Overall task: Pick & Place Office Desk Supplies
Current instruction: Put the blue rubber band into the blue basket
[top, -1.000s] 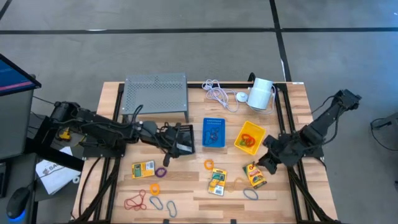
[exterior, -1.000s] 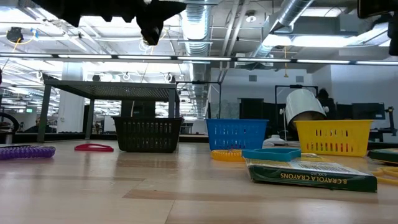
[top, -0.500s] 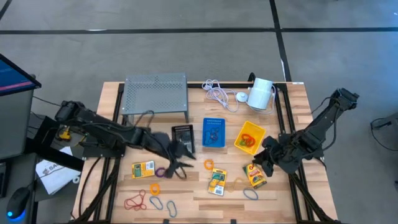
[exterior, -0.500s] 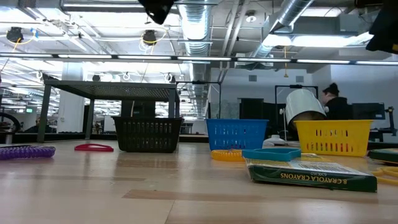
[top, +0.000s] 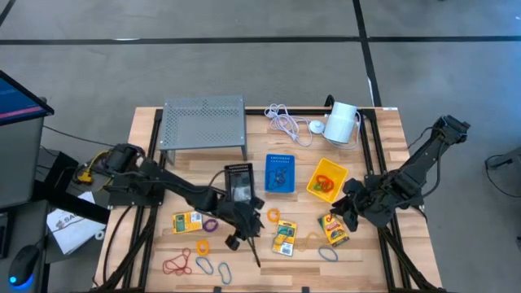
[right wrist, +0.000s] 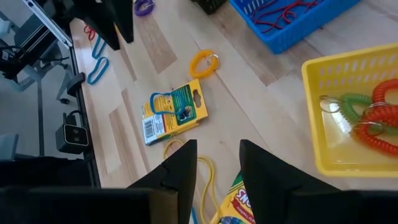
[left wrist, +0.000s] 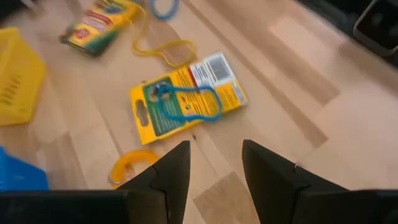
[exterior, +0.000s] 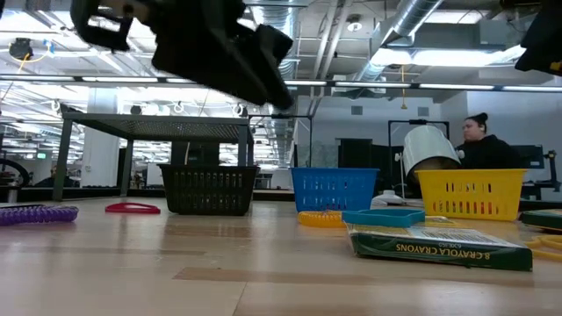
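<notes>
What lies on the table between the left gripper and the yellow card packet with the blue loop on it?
In the left wrist view, only bare wood separates the left gripper from the yellow card packet; an orange loop sits off to one side.

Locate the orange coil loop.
High view: the orange coil loop lies mid-table on bare wood, just below the blue bin, above a yellow card packet.

Three small plastic bins (top: pixel 281 173) stood in a row mid-counter (top: pixel 370 260), a grey perforated metal shelf (top: pixel 203 124) behind them; yellow card packets (top: pixel 284 237) and thin loops (top: pixel 177 264) lay toward the front edge.
</notes>
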